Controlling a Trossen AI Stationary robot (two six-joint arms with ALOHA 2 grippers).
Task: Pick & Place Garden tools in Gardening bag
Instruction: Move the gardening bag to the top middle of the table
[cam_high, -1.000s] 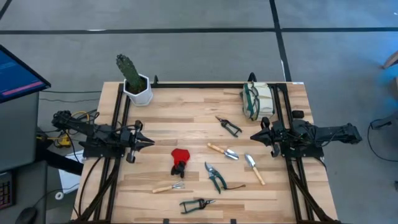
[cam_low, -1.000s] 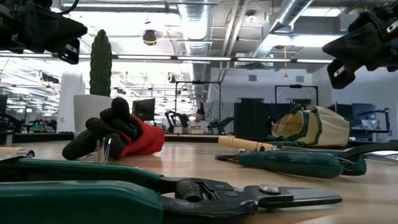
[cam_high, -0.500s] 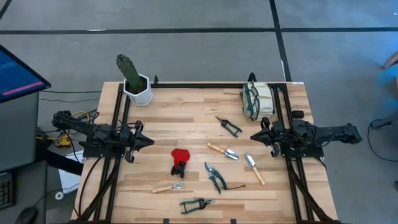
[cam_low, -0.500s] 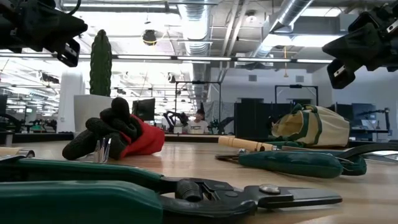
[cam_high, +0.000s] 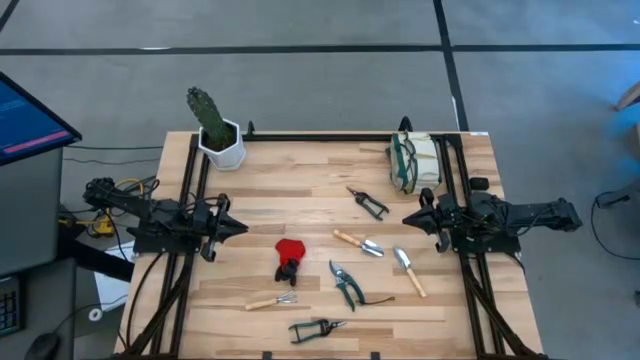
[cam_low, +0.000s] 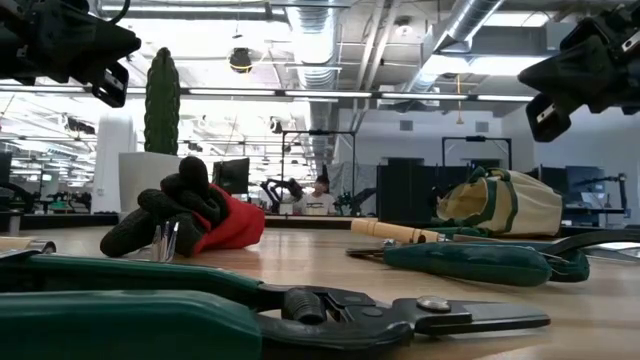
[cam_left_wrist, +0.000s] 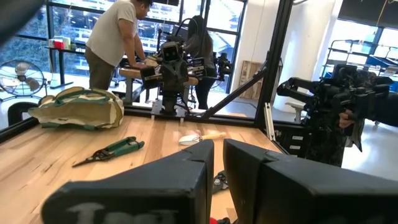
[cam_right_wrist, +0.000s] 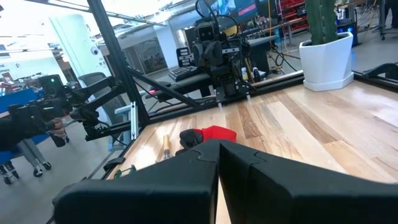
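I've placed nothing yet: the garden tools (cam_high: 345, 283) lie scattered mid-bench, the gardening bag (cam_high: 414, 161) sits at the far right corner, and my left tool (cam_high: 232, 227) and right tool (cam_high: 410, 218) hover pressed together, empty.

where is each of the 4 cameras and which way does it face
High: overhead, straight down; both arms, left gripper, right gripper.
Low: table height, facing the room; arms at upper corners.
Left wrist: across the table to the gardening bag; own fingers below.
Right wrist: toward the cactus pot; own fingers.
Shared: the red-and-black glove in low, high, right wrist.
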